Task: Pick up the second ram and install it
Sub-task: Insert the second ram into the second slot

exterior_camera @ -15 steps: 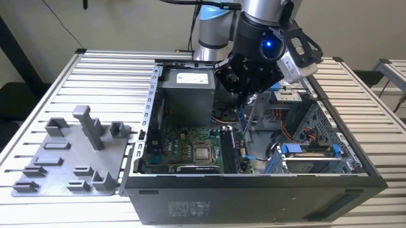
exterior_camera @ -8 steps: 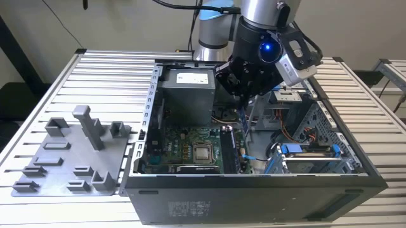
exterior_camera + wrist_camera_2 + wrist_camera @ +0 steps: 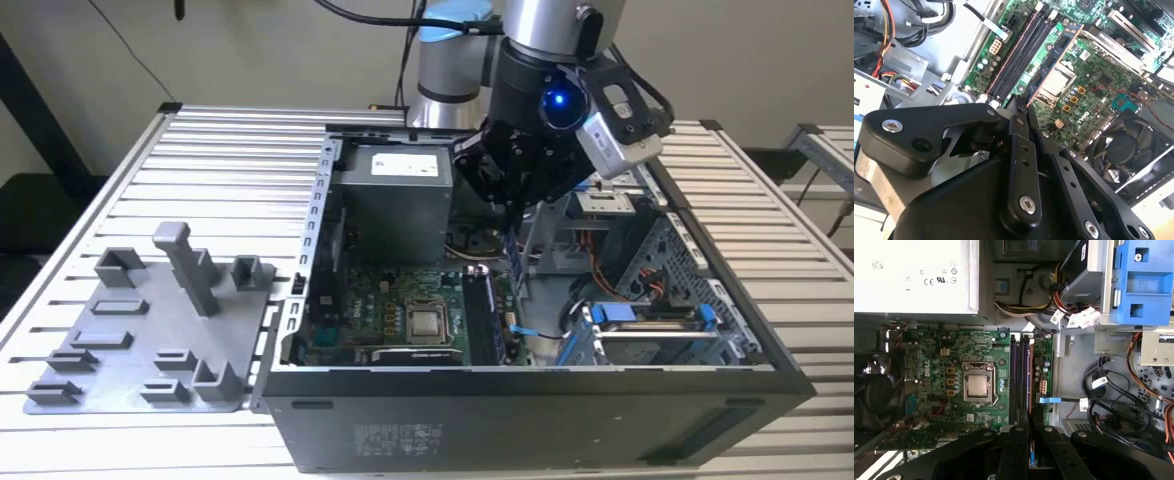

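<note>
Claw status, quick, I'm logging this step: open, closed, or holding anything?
Claw: closed on the second ram, a thin stick held edge-on above the memory slots.

The second ram (image 3: 514, 250) is a thin, flat, dark stick with a blue-purple tint. It is seen almost edge-on in the exterior view, standing on its long edge with its length running from 12 to 6 o'clock. Its top is clamped in the gripper (image 3: 514, 208), and it hangs inside the open computer case (image 3: 534, 400). It lies between 1 and 2 o'clock of the processor socket (image 3: 427, 322), over the 12 o'clock end of the memory slots (image 3: 491, 310); whether it touches them cannot be told.
</note>
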`<state>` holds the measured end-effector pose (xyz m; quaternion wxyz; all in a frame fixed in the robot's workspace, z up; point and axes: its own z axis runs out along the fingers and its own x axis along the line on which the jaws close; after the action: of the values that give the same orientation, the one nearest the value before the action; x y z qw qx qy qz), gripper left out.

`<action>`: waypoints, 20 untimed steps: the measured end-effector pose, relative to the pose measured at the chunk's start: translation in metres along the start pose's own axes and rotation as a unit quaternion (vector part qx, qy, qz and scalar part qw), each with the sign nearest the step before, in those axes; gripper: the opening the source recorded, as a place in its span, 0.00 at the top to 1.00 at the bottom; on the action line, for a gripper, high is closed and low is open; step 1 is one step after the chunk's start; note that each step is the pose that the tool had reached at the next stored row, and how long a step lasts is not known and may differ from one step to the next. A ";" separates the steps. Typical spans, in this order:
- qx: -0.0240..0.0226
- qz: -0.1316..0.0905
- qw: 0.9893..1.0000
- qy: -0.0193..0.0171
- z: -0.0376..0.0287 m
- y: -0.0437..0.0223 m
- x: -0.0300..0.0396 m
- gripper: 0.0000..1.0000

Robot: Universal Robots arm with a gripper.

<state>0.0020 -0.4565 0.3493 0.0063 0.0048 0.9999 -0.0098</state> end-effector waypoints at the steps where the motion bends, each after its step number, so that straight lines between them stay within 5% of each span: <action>1: 0.000 0.000 1.000 0.000 0.0003 0.0000 0.0000 0.86; 20: 0.000 0.001 1.000 -0.001 0.0032 0.0026 0.0001 0.86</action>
<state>0.0019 -0.4540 0.3461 0.0068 0.0056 0.9999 -0.0098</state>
